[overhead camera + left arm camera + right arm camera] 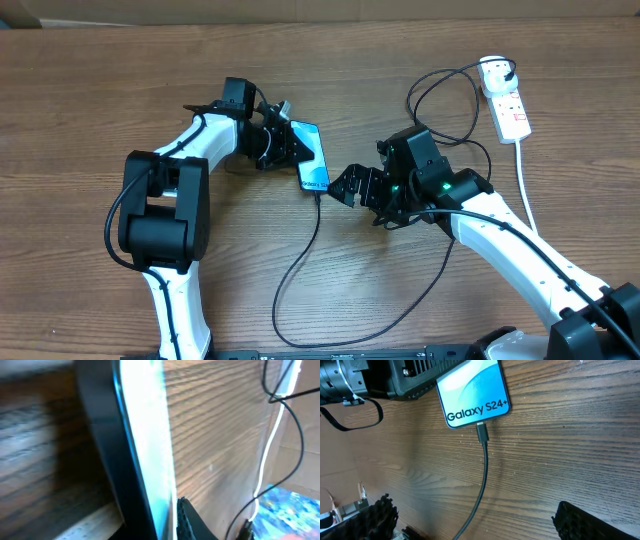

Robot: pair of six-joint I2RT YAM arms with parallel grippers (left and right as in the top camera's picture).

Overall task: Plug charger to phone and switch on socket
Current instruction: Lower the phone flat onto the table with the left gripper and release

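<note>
You are seeing the limp charger [482, 434] plugged at the text end of the phone [472, 390], probably best held by its stiff connector, the right gripper [472, 505] hovering wide open beside it, the left gripper [290, 148] narrow at the phone's other end, grip unclear.

Work surface: flat brown wood-grain table [80, 90], grain running side to side across the overhead view. Lighting even and diffuse, shadows soft. Along the far edge runs a plain tan cardboard-like panel [300, 8].
</note>
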